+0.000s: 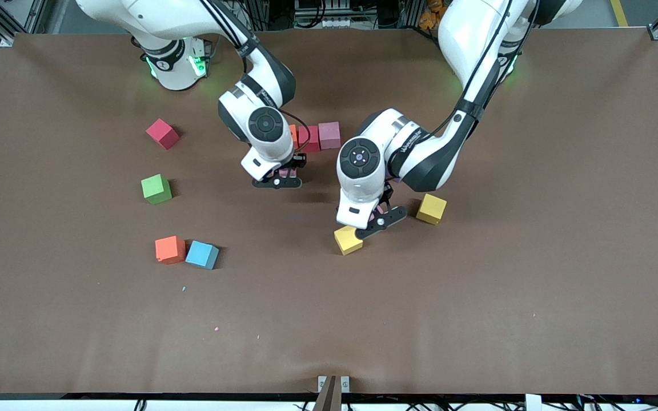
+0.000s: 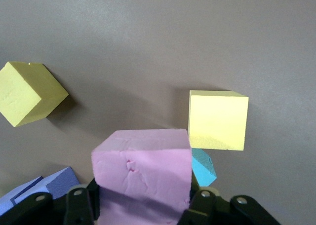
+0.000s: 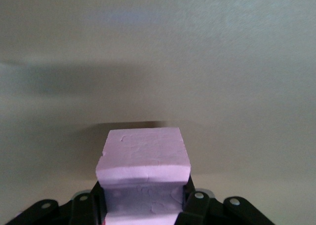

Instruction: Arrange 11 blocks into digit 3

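My left gripper (image 1: 379, 220) (image 2: 143, 205) is shut on a pink block (image 2: 141, 170), well above the table between two yellow blocks (image 1: 348, 240) (image 1: 431, 208). In the left wrist view a blue block (image 2: 203, 167) lies just under the pink one. My right gripper (image 1: 280, 178) (image 3: 143, 205) is shut on another pink block (image 3: 143, 161). It hangs low over the table, beside a row of an orange (image 1: 293, 134), a red (image 1: 309, 138) and a pink block (image 1: 329, 135). That row is partly hidden by the right arm.
Toward the right arm's end lie a red block (image 1: 162, 133), a green one (image 1: 156, 189), and an orange one (image 1: 169, 249) touching a blue one (image 1: 202, 254). A purple cube (image 2: 49, 188) sits close beside the left gripper.
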`<state>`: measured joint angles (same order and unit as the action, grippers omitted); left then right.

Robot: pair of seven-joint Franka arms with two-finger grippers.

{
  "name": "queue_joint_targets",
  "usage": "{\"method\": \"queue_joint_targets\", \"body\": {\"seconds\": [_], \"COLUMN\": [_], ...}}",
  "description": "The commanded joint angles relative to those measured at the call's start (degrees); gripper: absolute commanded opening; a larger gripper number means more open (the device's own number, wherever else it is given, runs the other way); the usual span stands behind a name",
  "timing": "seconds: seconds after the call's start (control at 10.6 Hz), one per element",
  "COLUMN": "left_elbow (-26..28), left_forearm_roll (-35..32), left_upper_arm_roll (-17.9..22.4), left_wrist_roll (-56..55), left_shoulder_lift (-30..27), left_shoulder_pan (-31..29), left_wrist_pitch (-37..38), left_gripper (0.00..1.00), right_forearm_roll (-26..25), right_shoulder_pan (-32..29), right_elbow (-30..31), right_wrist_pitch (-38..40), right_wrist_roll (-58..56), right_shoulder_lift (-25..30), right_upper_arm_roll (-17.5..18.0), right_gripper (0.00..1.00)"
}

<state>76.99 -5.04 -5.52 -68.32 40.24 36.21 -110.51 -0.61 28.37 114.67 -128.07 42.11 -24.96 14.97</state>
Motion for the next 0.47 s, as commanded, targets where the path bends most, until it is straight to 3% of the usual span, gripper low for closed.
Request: {"method": "queue_joint_targets", "body": {"seconds": [0.0, 0.38], "left_elbow": [0.9, 0.9], "left_forearm_roll": [0.5, 0.4], "left_upper_arm_roll": [0.2, 0.2], "left_wrist_roll": [0.4, 0.4], "left_shoulder_lift": [-1.0, -1.0], "left_shoulder_pan": [0.0, -0.6], "left_wrist_pitch": [0.0, 0.0], "left_gripper": [0.00, 0.00], "right_forearm_roll": [-1.3, -1.4], "right_shoulder_pan": [0.4, 0.4], "right_elbow": [0.1, 2.1], "right_wrist_pitch": [0.0, -0.1], "right_wrist_roll": [1.6, 1.5], "right_shoulder_lift": [-0.9, -0.8], "right_upper_arm_roll": [1.4, 2.4], "right_gripper": [0.17, 0.17]}}
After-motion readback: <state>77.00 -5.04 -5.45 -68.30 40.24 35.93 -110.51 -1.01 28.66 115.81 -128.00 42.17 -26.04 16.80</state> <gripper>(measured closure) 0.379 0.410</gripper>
